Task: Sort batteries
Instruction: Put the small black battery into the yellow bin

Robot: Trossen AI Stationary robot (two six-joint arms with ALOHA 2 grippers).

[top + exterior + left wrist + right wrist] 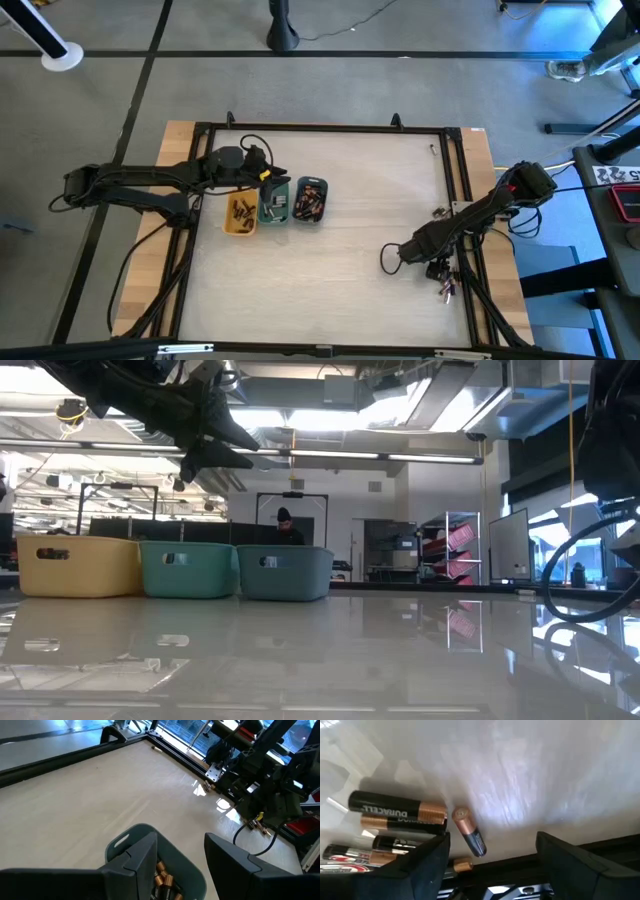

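Fingers [427, 865] on the right gripper [492, 862] are spread wide, nothing between them. They hang low over the table [370, 190] near its right edge, right over a loose cluster of batteries [397, 812]: black-and-copper cells lying flat, one short one [470, 839] tilted just ahead of the gap, the rest packed beside one finger, partly under it. In the high view those loose cells [447, 285] sit just beside the gripper, by the frame rail.

Left gripper [182, 857] fingers are parted too, no cell gripped. It hovers above the trays, over the green tray [274, 201]. Grey-blue tray [192, 870] shows just below the fingers, copper-topped batteries inside [162, 879]. Yellow tray [240, 213] holds more cells, to the other side of the green one. All three trays sit side by side, touching or nearly so; well apart from the right gripper.

A person shows far back in the room in the low view [287, 528].
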